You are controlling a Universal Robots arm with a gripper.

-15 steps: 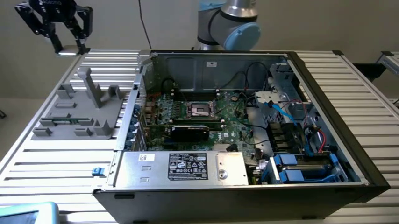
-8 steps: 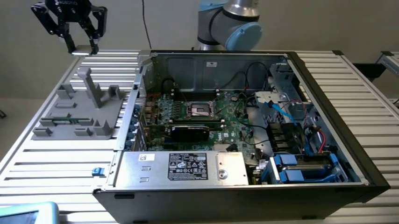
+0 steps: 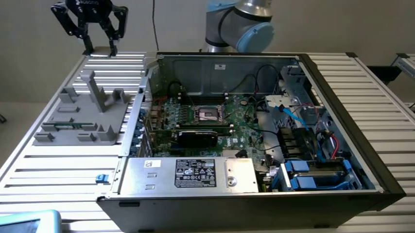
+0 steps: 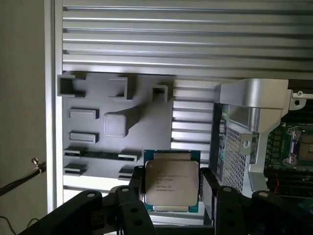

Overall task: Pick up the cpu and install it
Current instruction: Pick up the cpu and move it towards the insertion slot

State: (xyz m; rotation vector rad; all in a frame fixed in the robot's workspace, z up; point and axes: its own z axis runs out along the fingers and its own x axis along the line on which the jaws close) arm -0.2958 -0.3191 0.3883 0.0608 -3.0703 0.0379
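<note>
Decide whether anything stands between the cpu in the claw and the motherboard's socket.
The claw holds the cpu high at the exterior view's left. The open case's side wall rises between it and the socket; nothing visible lies over the socket itself.

Under me I have a slatted metal table [image 3: 61,170]. A grey plastic tray [image 3: 81,116] lies on it toward the exterior view's left, the open computer case [image 3: 246,208] just beside it.

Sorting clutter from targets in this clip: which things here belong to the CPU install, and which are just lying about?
Job: cpu, held in the gripper; socket on the motherboard.
Lying about: grey tray; power supply; blue drive bays.
</note>
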